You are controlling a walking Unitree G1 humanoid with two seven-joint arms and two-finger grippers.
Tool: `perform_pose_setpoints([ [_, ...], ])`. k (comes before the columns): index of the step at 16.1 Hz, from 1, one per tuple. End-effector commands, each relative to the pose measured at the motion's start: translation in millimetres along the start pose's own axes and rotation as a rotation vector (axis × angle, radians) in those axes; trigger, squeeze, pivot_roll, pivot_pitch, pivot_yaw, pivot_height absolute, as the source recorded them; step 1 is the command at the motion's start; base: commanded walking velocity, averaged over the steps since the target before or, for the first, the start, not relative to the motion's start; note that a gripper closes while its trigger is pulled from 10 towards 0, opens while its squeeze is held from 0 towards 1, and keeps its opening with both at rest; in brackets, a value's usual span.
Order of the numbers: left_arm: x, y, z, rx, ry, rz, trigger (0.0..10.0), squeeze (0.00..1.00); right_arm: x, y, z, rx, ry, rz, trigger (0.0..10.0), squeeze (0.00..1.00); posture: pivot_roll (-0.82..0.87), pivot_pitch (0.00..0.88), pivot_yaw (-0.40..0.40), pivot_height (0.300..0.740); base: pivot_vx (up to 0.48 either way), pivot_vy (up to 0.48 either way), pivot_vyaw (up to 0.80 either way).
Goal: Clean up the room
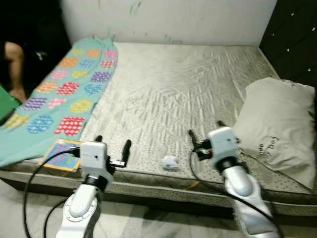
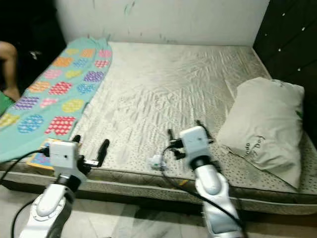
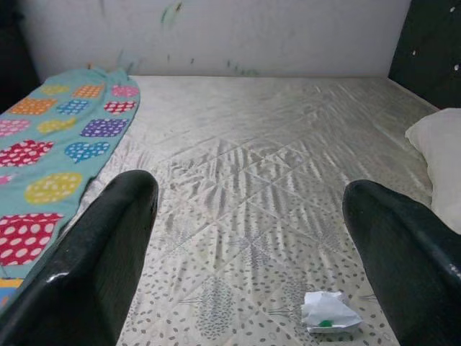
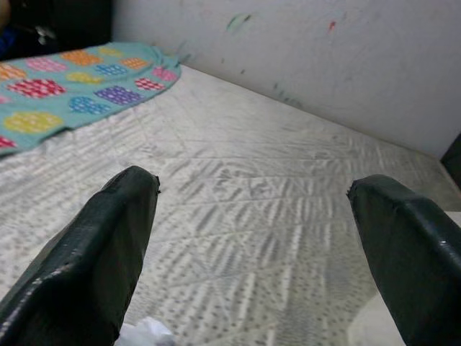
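Note:
A small crumpled white wrapper (image 1: 170, 162) with a green spot lies on the grey patterned mattress (image 1: 178, 94), close to its front edge. It sits between my two grippers. My left gripper (image 1: 113, 145) hovers open over the front edge to the wrapper's left. My right gripper (image 1: 205, 130) is open just to its right, beside the pillow (image 1: 280, 124). In the left wrist view the wrapper (image 3: 328, 311) lies ahead, nearer one finger (image 3: 403, 259). A teal blanket (image 1: 64, 94) with colourful patches lies along the mattress's left side.
A flat colourful book (image 1: 60, 153) rests at the front left corner, at the blanket's edge. A person's leg (image 1: 15, 64) is in the dark at the far left. A white wall (image 1: 168, 20) runs behind the bed and a dark headboard (image 1: 292, 34) stands on the right.

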State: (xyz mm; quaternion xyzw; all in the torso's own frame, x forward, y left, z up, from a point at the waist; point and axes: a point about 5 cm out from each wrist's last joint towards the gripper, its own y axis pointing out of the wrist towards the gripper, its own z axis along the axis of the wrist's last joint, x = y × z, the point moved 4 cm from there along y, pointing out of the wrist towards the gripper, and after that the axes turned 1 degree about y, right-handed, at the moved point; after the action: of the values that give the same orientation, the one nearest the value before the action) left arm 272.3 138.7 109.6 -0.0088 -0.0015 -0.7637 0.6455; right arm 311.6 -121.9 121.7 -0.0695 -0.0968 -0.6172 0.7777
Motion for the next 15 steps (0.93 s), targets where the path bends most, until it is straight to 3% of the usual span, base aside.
perform_pose_setpoints([
  [1, 0.0, -0.3, 2.4, 0.005, 0.0, -0.006, 10.0, 0.0, -0.2, -0.4, 6.6, 0.025, -0.011, 0.009, 10.0, 0.0, -0.02, 0.067, -0.019, 0.74, 0.0, 0.0, 0.0],
  [3, 0.4, 0.2, 2.2, 0.005, -0.003, -0.008, 10.0, 0.0, -0.9, -0.5, 6.7, 0.027, -0.009, 0.015, 10.0, 0.0, -0.02, 0.065, -0.021, 0.74, 0.0, 0.0, 0.72],
  [10, 3.0, -0.6, 4.1, 0.02, -0.016, -0.03, 10.0, 0.0, 0.7, 2.4, 8.1, 0.032, -0.009, 0.011, 10.0, 0.0, -0.01, 0.052, -0.025, 0.74, 0.0, 0.0, 0.0],
  [15, 4.0, -0.8, 4.9, 0.022, -0.022, -0.038, 10.0, 0.0, 1.3, 2.0, 8.2, 0.032, -0.005, 0.007, 10.0, 0.0, -0.01, 0.057, -0.024, 0.74, 0.306, 0.0, 0.0],
])
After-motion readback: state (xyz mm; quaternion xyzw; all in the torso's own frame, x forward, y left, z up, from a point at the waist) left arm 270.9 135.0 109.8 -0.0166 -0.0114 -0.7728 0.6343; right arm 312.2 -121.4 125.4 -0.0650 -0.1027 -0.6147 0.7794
